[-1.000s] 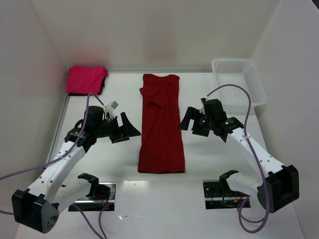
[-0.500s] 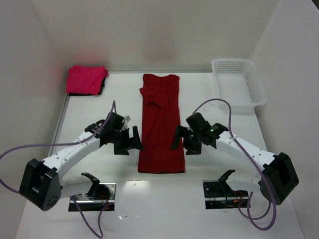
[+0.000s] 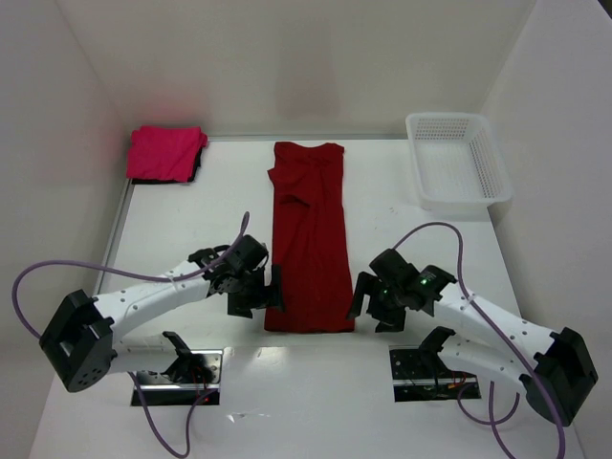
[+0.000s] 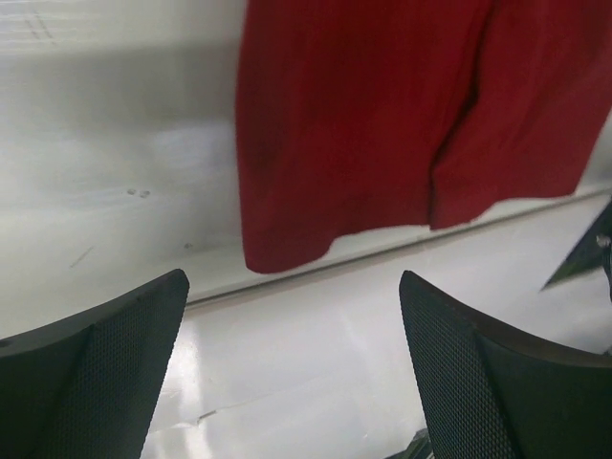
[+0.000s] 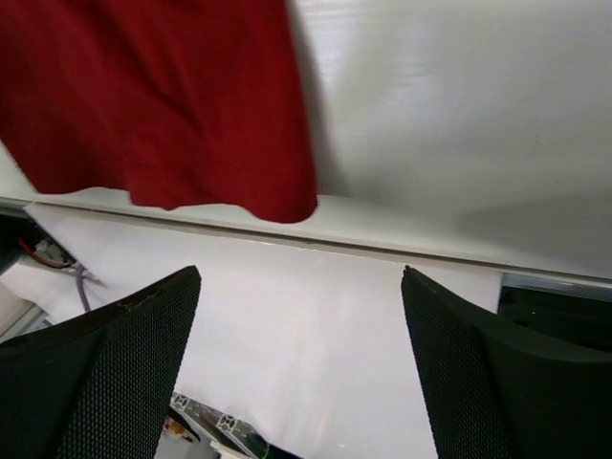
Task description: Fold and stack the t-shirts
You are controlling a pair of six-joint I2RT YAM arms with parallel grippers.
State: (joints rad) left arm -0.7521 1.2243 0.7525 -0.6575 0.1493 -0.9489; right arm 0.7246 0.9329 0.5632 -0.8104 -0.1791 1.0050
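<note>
The left hand (image 3: 263, 295) and right hand (image 3: 366, 301) hang wide open, empty, flanking the near hem of the crimson t-shirt (image 3: 308, 239), whose corners they likely pinch next.

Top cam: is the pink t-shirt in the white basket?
No, the pink t-shirt lies at the far left corner of the table, while the white basket stands at the far right.

Overhead and close wrist views share red t-shirt (image 3: 308, 239).
</note>
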